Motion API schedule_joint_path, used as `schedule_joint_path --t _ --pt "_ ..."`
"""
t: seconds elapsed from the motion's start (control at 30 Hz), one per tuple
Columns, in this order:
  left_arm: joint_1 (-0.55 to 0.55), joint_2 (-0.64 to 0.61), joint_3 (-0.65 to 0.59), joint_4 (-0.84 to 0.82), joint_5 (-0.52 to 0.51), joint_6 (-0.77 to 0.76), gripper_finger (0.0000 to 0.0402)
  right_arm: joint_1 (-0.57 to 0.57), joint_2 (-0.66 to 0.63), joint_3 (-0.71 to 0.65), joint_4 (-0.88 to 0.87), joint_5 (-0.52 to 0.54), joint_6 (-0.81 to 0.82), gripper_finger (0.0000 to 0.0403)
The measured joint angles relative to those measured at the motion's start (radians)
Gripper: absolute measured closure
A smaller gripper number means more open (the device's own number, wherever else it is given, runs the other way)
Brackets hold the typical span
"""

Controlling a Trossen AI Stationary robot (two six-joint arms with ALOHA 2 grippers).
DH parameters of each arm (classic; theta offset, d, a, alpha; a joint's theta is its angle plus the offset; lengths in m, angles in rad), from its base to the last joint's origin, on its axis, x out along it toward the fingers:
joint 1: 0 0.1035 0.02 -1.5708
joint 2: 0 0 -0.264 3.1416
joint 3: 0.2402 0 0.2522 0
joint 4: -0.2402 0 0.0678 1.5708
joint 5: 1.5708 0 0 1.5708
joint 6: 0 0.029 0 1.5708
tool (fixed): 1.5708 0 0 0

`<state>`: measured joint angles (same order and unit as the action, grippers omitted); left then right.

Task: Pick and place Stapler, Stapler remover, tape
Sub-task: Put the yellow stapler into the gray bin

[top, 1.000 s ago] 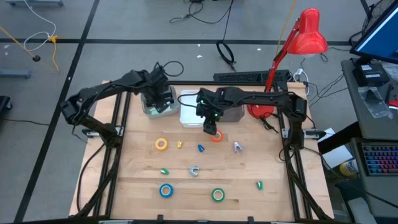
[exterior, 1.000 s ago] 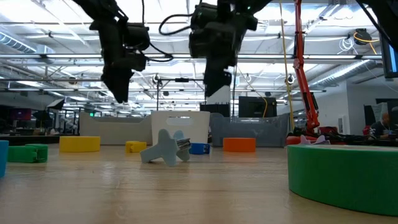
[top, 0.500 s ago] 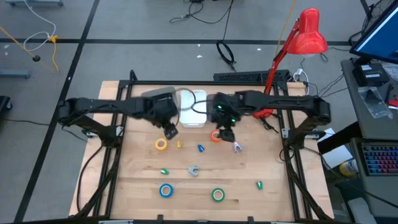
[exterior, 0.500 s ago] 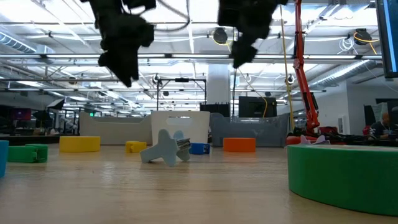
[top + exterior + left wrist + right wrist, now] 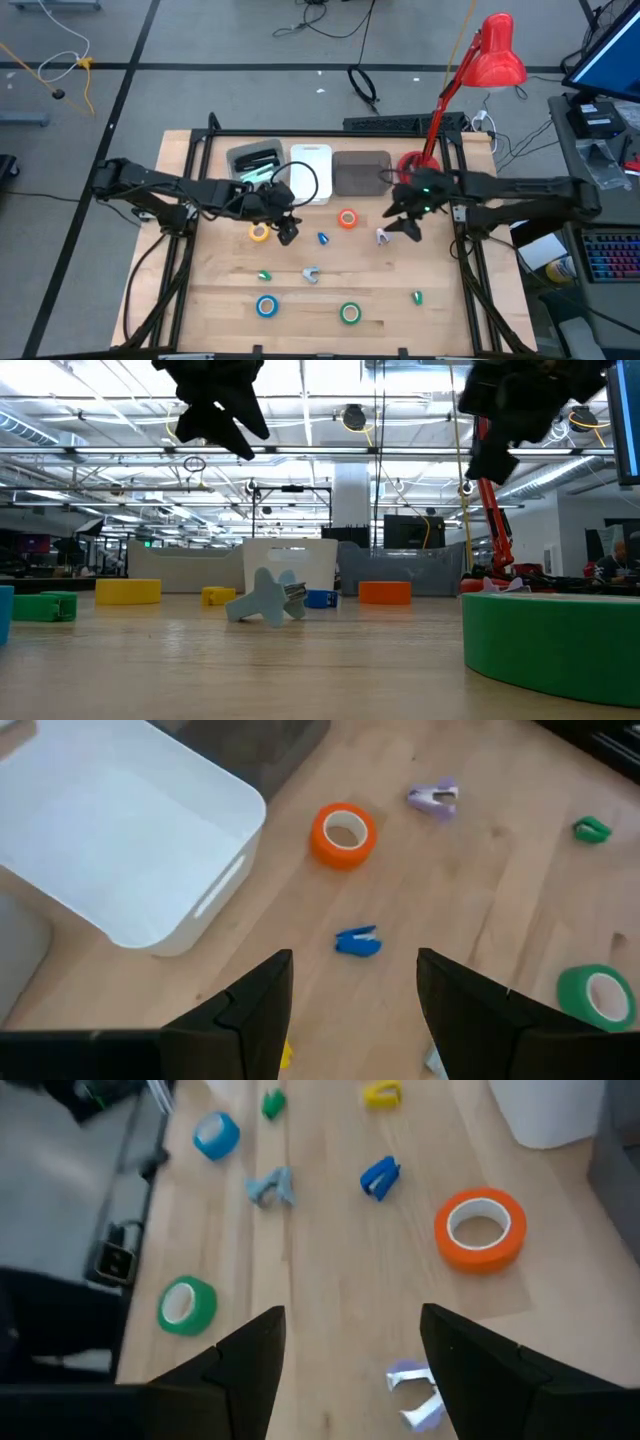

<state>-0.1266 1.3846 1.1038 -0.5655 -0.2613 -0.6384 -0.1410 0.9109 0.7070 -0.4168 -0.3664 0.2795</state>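
Note:
The black stapler (image 5: 256,160) lies inside the clear bin (image 5: 238,172) at the far left. Yellow tape (image 5: 259,232), orange tape (image 5: 347,219), blue tape (image 5: 266,306) and green tape (image 5: 350,314) lie flat on the wooden table. Small staple removers are scattered: blue (image 5: 358,941), lilac (image 5: 415,1395), grey (image 5: 265,597), green (image 5: 417,296). My left gripper (image 5: 350,1020) hangs open, high above the table beside the yellow tape. My right gripper (image 5: 350,1380) hangs open, high over the lilac remover (image 5: 381,236). Neither has anything between its fingers.
A white bin (image 5: 311,172) and a grey bin (image 5: 362,172) stand beside the clear one along the far edge. A red desk lamp (image 5: 495,55) rises at the far right corner. Another green remover (image 5: 264,275) lies toward the table's near right side.
My left gripper has swung from above the clear bin toward the near edge and the table's middle, ending beside the yellow tape. My right gripper has drawn back from over the orange tape toward the table's right edge. Nothing on the table has moved.

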Motion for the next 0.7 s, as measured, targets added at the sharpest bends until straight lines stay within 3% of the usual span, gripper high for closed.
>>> schedule_joint_path --t 0.27,0.7 --pt "-0.005 0.009 0.000 0.002 -0.022 -0.031 0.0190 0.000 -0.271 -0.224 0.215 -0.001 0.124 0.0174" --pt "-0.021 0.148 -0.001 -0.049 0.033 -0.108 0.0190 -0.001 -0.510 -0.375 0.284 0.107 0.099 0.0174"
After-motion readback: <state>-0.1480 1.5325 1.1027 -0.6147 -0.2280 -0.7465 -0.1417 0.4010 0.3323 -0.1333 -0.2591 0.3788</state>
